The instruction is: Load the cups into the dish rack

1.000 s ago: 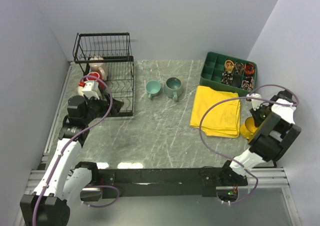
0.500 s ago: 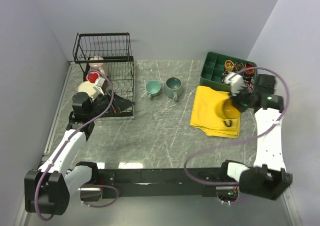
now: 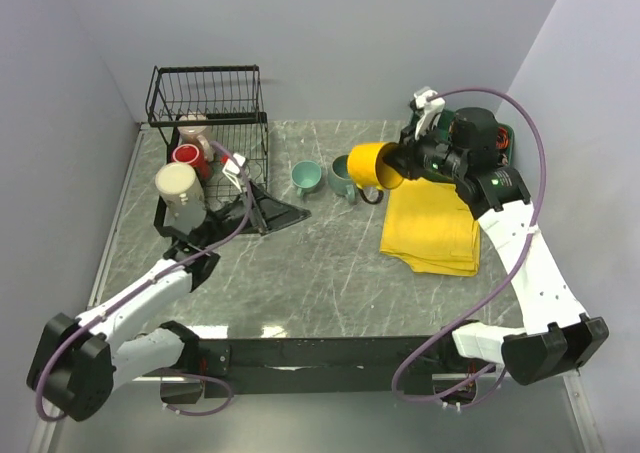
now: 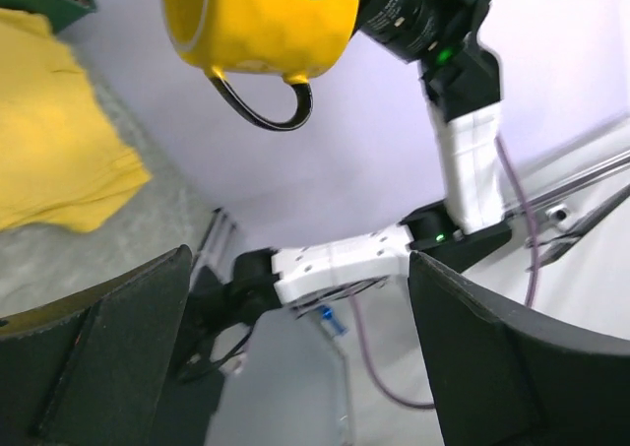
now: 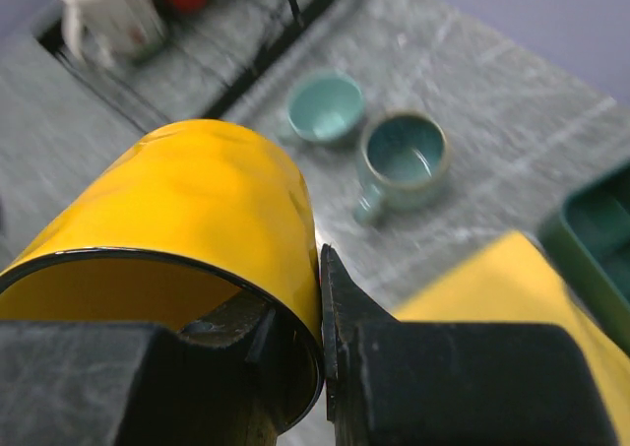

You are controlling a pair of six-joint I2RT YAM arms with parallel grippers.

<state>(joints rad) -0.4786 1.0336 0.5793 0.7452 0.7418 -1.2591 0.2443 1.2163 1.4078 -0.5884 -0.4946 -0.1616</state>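
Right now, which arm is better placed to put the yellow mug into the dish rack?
Right: the right gripper is shut on the yellow mug, holding it in the air. The left gripper is open and empty beside the dish rack.

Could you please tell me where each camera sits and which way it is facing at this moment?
Top external: above and behind the bases, looking down on the table, dish rack, left arm and right arm.
Left wrist: facing sideways across the table at the right arm and its yellow mug; the open left gripper frames the bottom.
Right wrist: looking down past the right gripper, shut on the mug's rim, towards two teal mugs.
Shared: all three show the yellow mug.
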